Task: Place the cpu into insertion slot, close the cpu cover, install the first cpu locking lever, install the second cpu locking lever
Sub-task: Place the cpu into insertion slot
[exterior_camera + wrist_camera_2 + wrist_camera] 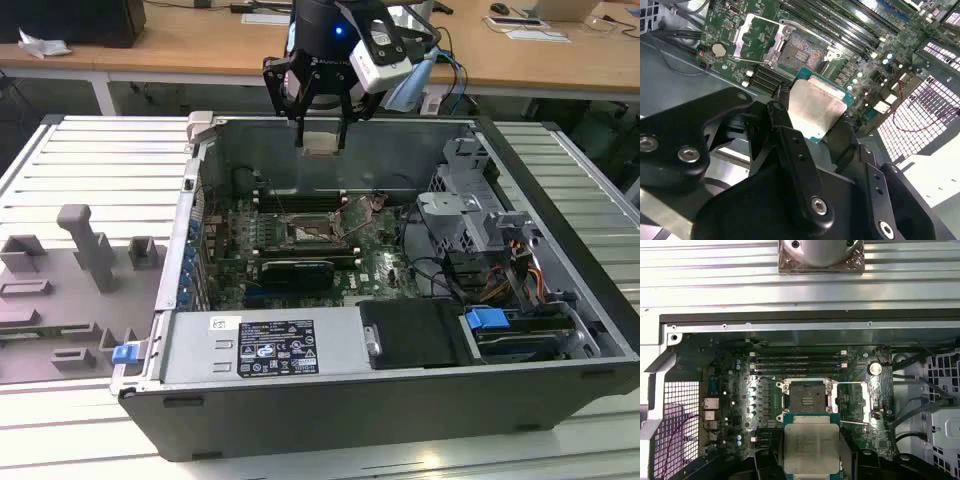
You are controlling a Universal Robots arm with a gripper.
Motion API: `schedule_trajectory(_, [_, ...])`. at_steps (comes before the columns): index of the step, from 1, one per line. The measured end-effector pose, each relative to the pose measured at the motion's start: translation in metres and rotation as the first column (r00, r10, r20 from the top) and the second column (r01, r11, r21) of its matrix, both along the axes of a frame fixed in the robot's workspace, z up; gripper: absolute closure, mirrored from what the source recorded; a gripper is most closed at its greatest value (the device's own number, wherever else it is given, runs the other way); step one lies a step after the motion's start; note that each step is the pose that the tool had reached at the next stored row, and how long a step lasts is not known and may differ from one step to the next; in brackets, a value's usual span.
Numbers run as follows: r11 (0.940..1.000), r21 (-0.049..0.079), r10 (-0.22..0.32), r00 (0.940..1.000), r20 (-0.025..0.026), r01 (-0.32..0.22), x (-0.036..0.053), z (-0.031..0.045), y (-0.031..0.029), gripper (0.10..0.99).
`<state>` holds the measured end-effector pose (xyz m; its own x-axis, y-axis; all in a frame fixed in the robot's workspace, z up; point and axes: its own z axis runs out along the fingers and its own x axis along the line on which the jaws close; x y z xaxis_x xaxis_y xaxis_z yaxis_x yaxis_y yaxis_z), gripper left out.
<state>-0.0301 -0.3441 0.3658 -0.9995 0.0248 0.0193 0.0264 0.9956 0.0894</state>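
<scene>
My gripper (320, 138) hangs above the open computer case, shut on the cpu (321, 141), a flat silver-grey square chip held by its two side edges. Both wrist views show the cpu (815, 107) (811, 442) between the black fingers (785, 125), well above the board. The insertion slot (307, 232) (801, 52) (806, 392) is a dark square socket in the green board, bare and uncovered. The cpu cover (362, 213) (744, 31) (871, 394) is swung open beside the socket. Thin wire levers (790, 24) stand released around it.
Long black memory slots (797, 360) run beside the socket. A power supply (260, 345), a blue latch (487, 322), a drive cage (470, 215) and cables fill the case's other parts. A grey fixture tray (70, 290) lies at the exterior view's left. A wooden desk (200, 45) stands behind.
</scene>
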Motion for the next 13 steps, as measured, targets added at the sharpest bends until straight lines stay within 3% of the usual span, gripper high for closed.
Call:
schedule_trajectory(7, [0.9990,0.000,-0.044,0.9990,0.0000,0.044,0.0000,-0.0001,0.0000,0.545])
schedule_trajectory(13, [0.9928,-0.002,-0.120,0.9928,0.0002,0.120,0.0000,-0.0006,0.0000,0.545])
